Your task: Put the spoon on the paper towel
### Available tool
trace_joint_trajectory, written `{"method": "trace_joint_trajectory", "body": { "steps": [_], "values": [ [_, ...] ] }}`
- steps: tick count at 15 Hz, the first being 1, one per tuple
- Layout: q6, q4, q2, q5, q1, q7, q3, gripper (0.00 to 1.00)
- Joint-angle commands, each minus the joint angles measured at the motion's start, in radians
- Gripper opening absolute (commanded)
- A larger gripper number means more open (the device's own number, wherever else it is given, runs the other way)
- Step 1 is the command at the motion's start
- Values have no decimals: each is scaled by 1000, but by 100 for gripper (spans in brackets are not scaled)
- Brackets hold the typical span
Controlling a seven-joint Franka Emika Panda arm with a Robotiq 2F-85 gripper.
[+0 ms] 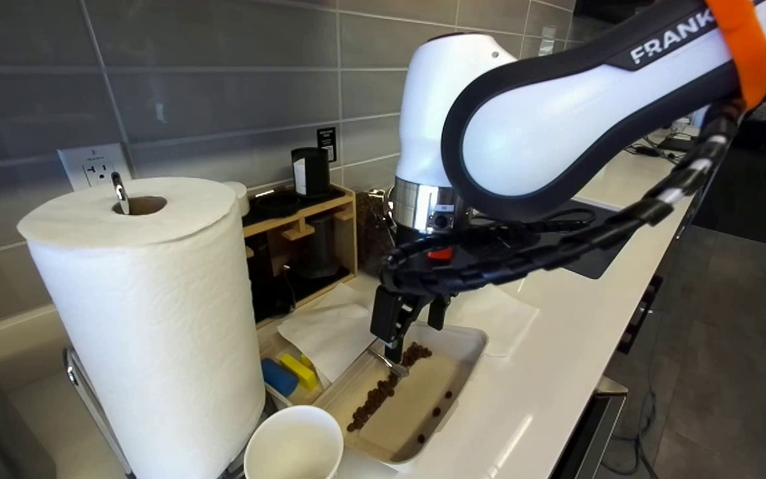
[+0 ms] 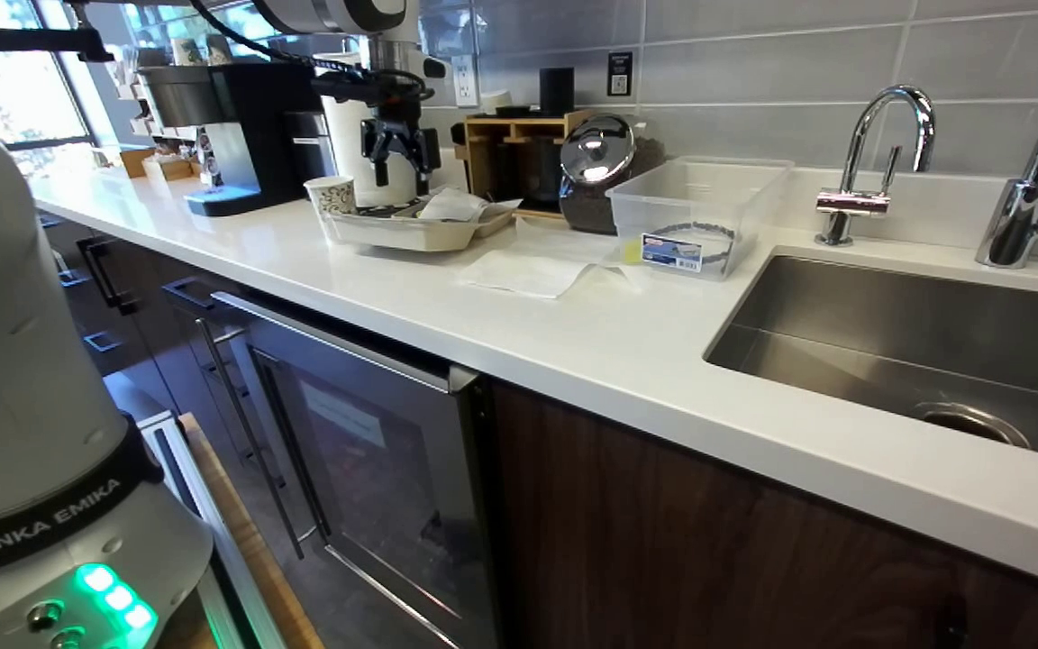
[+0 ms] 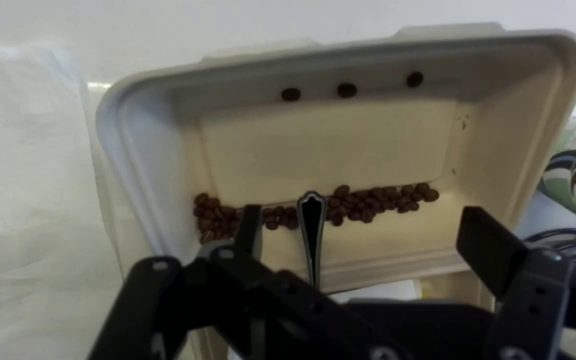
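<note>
The surface beneath me, a long, glossy white counter, runs in an exterior view from the upper left to the lower right, with a rectangular steel sink set into its right part. Near mid-frame I have a thin, plain white paper sheet spread on it. Left of the sheet sits an open, rectangular beige container, a small patterned paper cup just beside it. Right of the sheet rests a clear plastic bin; left of that, a metal-lidded dark round jar. Towards the upper left stands a black-and-silver coffee machine.
</note>
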Motion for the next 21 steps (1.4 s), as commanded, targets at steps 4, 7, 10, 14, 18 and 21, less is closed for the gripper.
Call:
{"method": "trace_joint_trajectory", "body": {
  "steps": [4,7,10,14,18,21],
  "values": [
    [45,37,77,-120,29,125,-21,100],
    [59,65,112,-156,35,153,-30,100],
    [92,93,148,-175,47,157,-35,100],
    [132,103,184,-171,58,129,-38,94],
    [156,98,208,-168,66,133,-47,74],
    [163,96,218,-181,74,140,-60,65]
  ]
}}
